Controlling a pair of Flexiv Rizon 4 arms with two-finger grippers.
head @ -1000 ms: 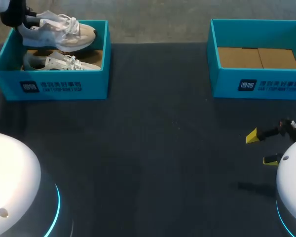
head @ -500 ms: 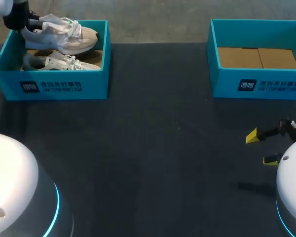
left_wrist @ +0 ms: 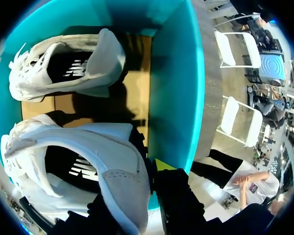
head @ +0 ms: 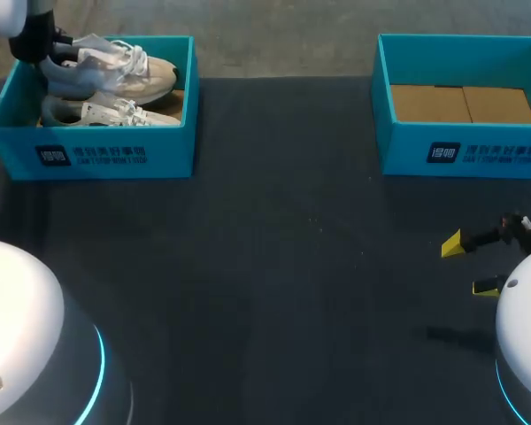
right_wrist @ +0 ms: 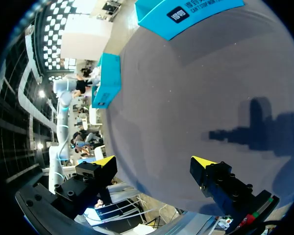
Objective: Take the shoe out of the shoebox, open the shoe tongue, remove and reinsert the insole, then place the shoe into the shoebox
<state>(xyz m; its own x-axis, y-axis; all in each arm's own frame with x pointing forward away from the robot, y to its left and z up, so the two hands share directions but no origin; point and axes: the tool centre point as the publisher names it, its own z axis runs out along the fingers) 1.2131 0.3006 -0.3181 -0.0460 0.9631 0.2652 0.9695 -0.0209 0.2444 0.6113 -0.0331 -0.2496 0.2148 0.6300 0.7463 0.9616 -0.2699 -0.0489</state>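
Observation:
My left gripper [head: 46, 49] is shut on the heel of a white sneaker [head: 115, 73] and holds it above the left teal shoebox [head: 97, 152]. In the left wrist view the held sneaker [left_wrist: 78, 161] has its heel collar between the fingers of my left gripper [left_wrist: 139, 183]. A second white sneaker [head: 106, 112] stands upright on the box's cardboard floor, and the left wrist view shows this second sneaker [left_wrist: 63, 68] ahead of the held one. My right gripper [head: 469, 266] hangs open over the table at the front right with nothing in it.
A second teal shoebox [head: 465, 150] stands at the back right with only cardboard inside. Dark table surface [head: 283, 266] stretches between the boxes and the arms. In the right wrist view my right gripper [right_wrist: 154, 164] has only bare table ahead of it.
The left gripper has shifted the held sneaker slightly to the right over the box. The right arm has not moved.

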